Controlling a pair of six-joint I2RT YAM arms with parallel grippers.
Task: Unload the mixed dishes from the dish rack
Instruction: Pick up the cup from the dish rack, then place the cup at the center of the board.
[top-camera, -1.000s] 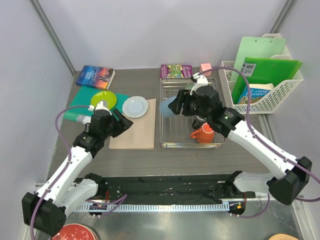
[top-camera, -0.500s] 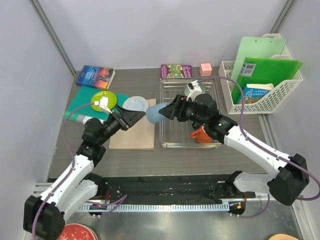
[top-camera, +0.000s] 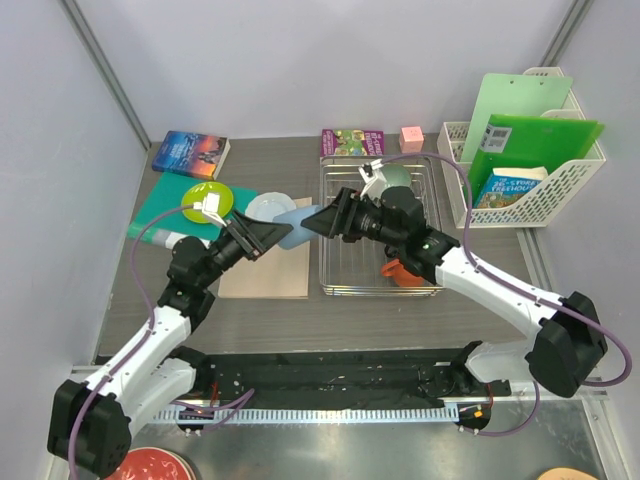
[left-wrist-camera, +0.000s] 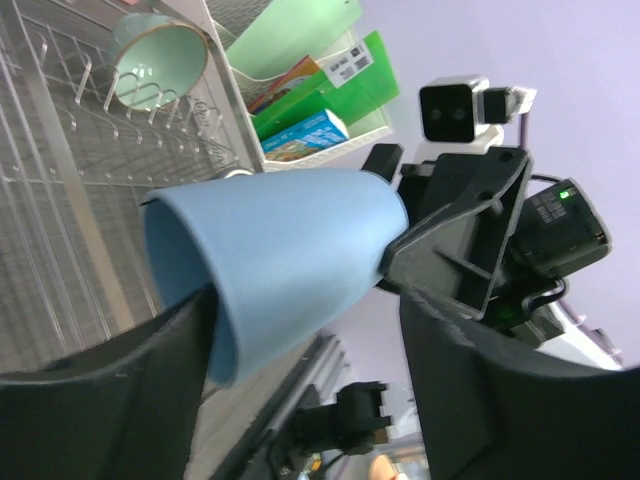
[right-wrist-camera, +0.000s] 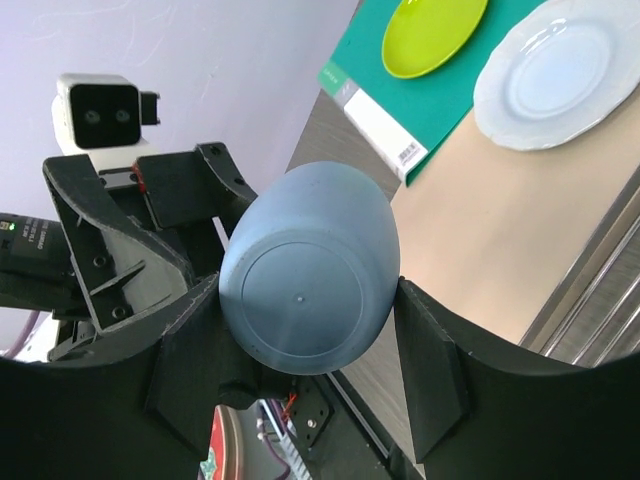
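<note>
The right end effector (left-wrist-camera: 402, 238) grips the light blue cup (left-wrist-camera: 275, 265).

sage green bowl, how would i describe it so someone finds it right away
Find the silver wire dish rack in the middle of the table. At its far end sits the sage-green bowl. It is the only pale green dish there; the orange mug sits at the near end.

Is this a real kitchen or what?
Probably a robot test bench, not a kitchen: two arms bolted to a table, plain walls, a dish rack beside books and a file basket.
</note>
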